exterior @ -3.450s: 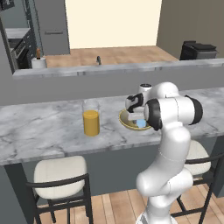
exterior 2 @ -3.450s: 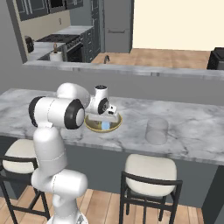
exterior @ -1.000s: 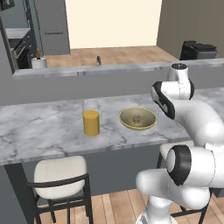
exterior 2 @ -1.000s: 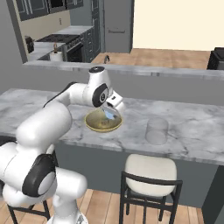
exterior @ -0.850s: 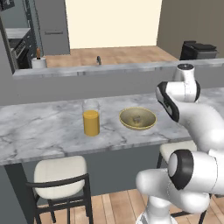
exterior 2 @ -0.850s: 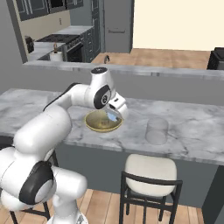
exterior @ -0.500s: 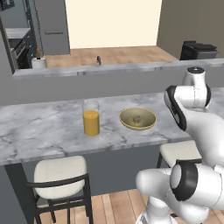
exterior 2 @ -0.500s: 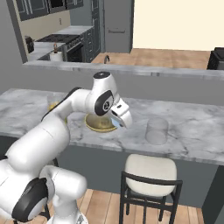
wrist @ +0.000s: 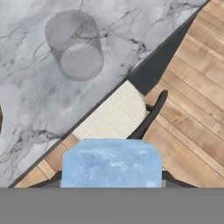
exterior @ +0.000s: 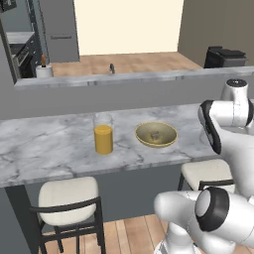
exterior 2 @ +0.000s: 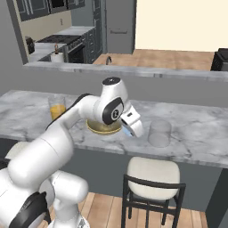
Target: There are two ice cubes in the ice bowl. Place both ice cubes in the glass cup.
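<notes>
My gripper [exterior 2: 132, 128] is shut on one pale-blue ice cube [wrist: 111, 162], which looms large between the fingertips in the hand view. It hangs over the counter's front edge, between the olive-gold ice bowl [exterior 2: 101, 128] and the clear glass cup [exterior 2: 159, 133]. The cup [wrist: 75, 45] stands upright on the marble, up and to the left of the cube in the hand view, apart from it. A second small greyish cube [exterior: 155, 133] lies inside the bowl [exterior: 144, 140].
A tall glass with orange liquid [exterior: 103, 139] stands left of the bowl on the marble counter [exterior: 49, 149]. Cushioned stools [exterior 2: 153, 185] sit below the counter's front edge, one directly under the gripper [wrist: 113, 117]. A raised grey ledge [exterior: 124, 79] runs behind the counter.
The arm has lifted off the bowl and swung right toward the glass cup, carrying an ice cube. The bowl, cup and orange glass have stayed put.
</notes>
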